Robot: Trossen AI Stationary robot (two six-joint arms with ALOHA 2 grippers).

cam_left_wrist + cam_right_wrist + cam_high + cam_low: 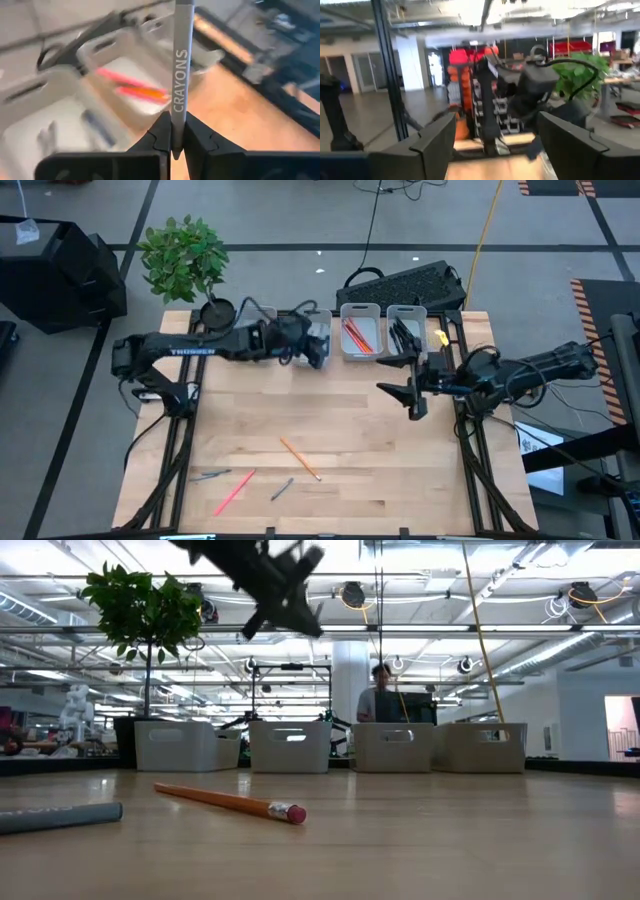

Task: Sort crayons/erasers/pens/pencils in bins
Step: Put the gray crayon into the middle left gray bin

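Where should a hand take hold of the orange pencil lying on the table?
Grip the orange pencil at mid-shaft, coming straight down from above with the fingers set across its diagonal. It lies flat on bare wood, clear of the other sticks, so both sides are free; the pink eraser end is less balanced.

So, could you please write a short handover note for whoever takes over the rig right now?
Left gripper is shut on a grey crayon, raised over the bins at the table's far edge. Right gripper is open and empty, waiting at the right side of the table.
Done: pink and orange sticks lie in one bin, dark ones in the next.
Left: an orange pencil, a pink stick and two grey sticks on the near table.
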